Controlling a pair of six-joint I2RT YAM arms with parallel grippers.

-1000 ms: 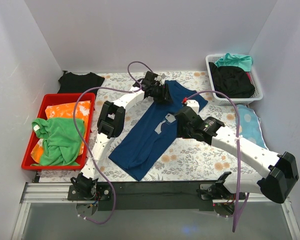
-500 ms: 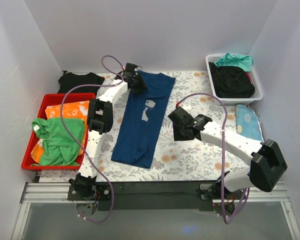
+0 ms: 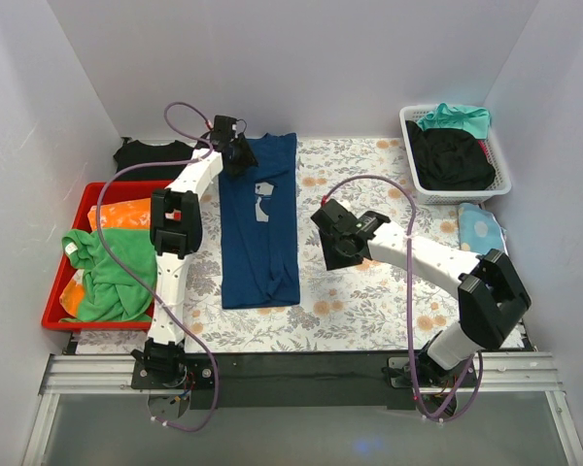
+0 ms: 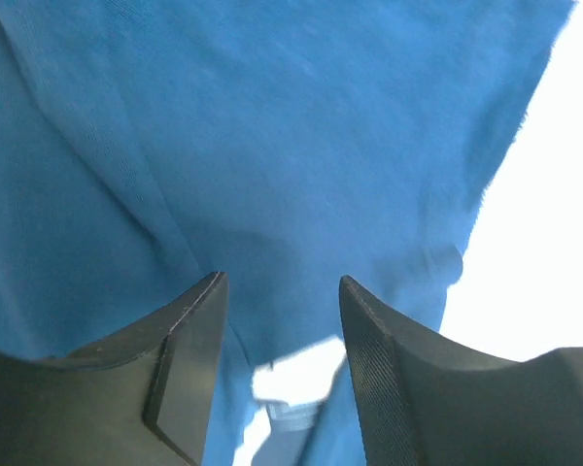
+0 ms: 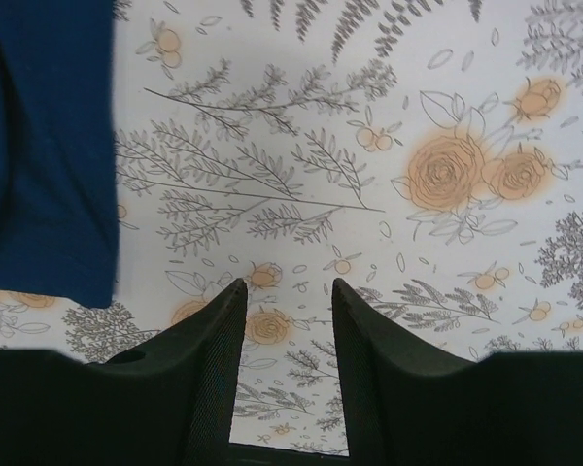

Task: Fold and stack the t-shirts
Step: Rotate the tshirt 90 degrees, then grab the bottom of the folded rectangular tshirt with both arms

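**Checking the fold table: navy tee laid out in a long strip, both claws spread**

So the navy t-shirt (image 3: pixel 262 243) is lying flat on the floral tablecloth (image 3: pixel 369 291), folded lengthwise into a narrow strip that runs from the back of the table toward the arm bases. It sits left of centre. The pale print (image 3: pixel 263 189) faces up in the far half of the strip. The near hem looks a bit rumpled, and the long edges are fairly straight.

The left gripper (image 3: pixel 241 161) is way out at the far left corner of the shirt, arm stretched nearly full length. From its wrist cam the fingers (image 4: pixel 189 359) stand apart, with blue cloth (image 4: pixel 272 146) filling almost the whole view behind them. I don't see any fabric clamped between them, though I honestly can't tell if the tips are touching the cloth.

The right gripper (image 3: pixel 332 252) hangs over bare tablecloth just right of the shirt, about level with its middle. Its wrist cam shows the fingers (image 5: pixel 214 369) spread with only flower pattern (image 5: pixel 418 116) between them, and the shirt's edge (image 5: pixel 44 146) is off to the left of that view. Nothing is held.

Other stuff around:
- The red bin (image 3: pixel 97 323) on the left holds a green garment (image 3: pixel 112 272) on top of something orange (image 3: pixel 126 214).
- A black shirt (image 3: pixel 146 155) lies flat behind the bin.
- The white basket (image 3: pixel 457 196) at the back right holds a black garment (image 3: pixel 452 160) with a teal one (image 3: pixel 457 118) behind it.
- A pale blue patterned cloth (image 3: pixel 478 233) lies just in front of the basket.
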